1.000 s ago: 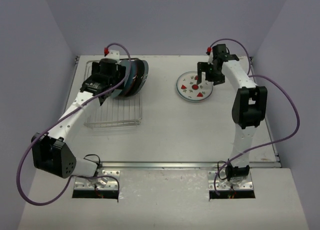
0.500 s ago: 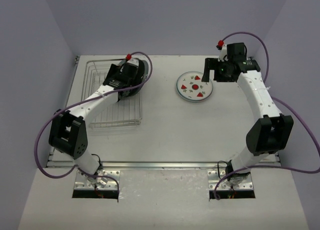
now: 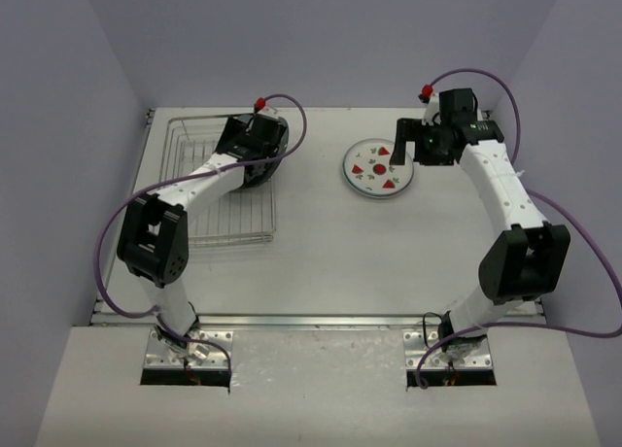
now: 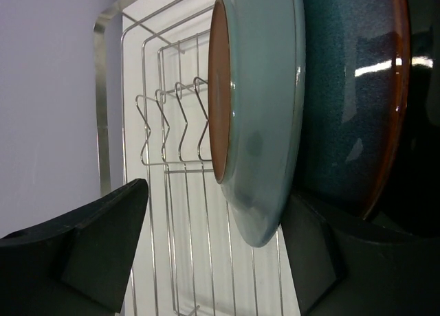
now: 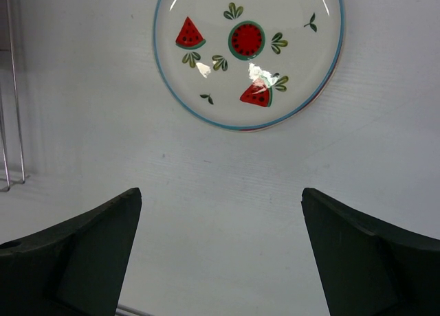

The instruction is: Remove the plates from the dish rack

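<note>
So from overhead you can barely see the plates in the dish rack [image 3: 209, 204], because the left arm's wrist sits right on top of them at the rack's far right corner and only a dark sliver pokes out, so no idea how many are in there. The left wrist cam helps: a grey-blue plate [image 4: 265, 110] stands on edge in the wires, brownish underside facing the empty slots, with a dark teal plate [image 4: 350, 96] right behind it. Both are cut off by the frame, and past the teal one it's just black, can't make anything out. The left gripper [image 4: 216, 213] has its jaws spread, the grey-blue plate's lower rim is between them, right up against one finger [image 4: 309, 254], and I honestly can't tell if it's touching. The other finger is well clear of it. Over on the right, a white plate with watermelon slices [image 5: 247, 75] lies flat on the table [image 3: 340, 262], top edge cropped in the wrist view. The right gripper [image 5: 221, 199] is wide open near it, holding nothing.
</note>
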### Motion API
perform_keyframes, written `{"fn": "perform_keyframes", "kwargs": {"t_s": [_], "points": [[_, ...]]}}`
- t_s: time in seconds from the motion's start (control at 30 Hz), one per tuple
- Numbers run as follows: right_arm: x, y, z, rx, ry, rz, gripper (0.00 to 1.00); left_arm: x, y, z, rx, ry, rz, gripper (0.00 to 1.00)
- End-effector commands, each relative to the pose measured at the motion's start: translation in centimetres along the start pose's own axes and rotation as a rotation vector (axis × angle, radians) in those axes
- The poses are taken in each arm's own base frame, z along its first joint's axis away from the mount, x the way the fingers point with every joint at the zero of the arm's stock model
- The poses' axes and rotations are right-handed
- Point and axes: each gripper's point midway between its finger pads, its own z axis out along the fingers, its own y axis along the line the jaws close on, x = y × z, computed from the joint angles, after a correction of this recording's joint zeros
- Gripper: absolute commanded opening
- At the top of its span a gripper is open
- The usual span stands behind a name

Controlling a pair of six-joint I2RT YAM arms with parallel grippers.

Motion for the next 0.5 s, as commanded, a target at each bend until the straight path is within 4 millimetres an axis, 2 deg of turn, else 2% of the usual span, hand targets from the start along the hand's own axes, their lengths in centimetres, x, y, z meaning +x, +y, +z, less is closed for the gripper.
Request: {"fn": "perform_keyframes", "kwargs": {"t_s": [0.0,0.3,0.47], "points": [[-0.9,0.5,-1.1,-0.019,-0.052,-0.008,0.99,-2.9,1.7,-0.6,-0.034,-0.072,-0.1,0.73],[-0.9,0.8,-1.2,-0.037,-0.055,-0.003,0.99,-2.8,3.2,2.0,-0.091,-0.03,-0.125,0.6],[-0.6,0.8,-1.3,-0.036,-0.056,-0.013,0.99,-2.3,3.3,4.2,-0.077,0.011,-0.168,0.55]]}}
